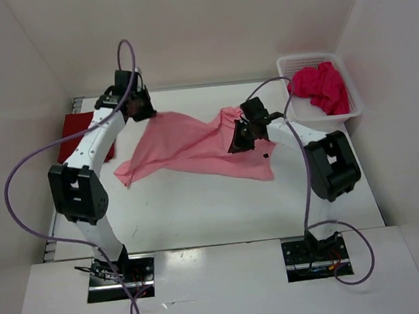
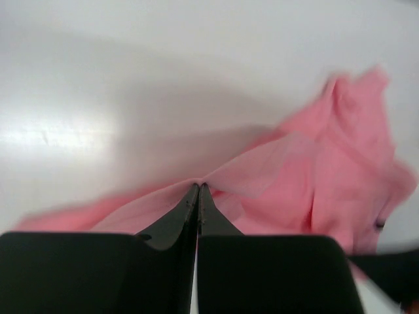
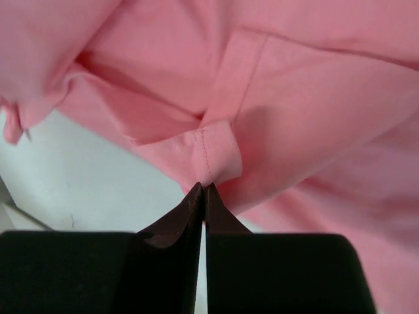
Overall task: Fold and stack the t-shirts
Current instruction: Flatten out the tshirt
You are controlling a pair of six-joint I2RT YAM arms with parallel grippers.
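A light pink t-shirt (image 1: 187, 148) hangs stretched over the middle of the table, raised at two points. My left gripper (image 1: 147, 112) is shut on its far left edge (image 2: 262, 170), the fingertips (image 2: 199, 188) pinching thin cloth. My right gripper (image 1: 239, 141) is shut on a stitched hem (image 3: 213, 154) near the shirt's right side, with folds of the shirt (image 3: 314, 98) filling the right wrist view. A dark red t-shirt (image 1: 74, 136) lies flat at the table's left edge, partly behind the left arm. A magenta-pink t-shirt (image 1: 322, 87) is bunched in the basket.
The white mesh basket (image 1: 289, 63) stands at the far right corner against the wall. White walls enclose the table on the left, back and right. Purple cables loop off both arms.
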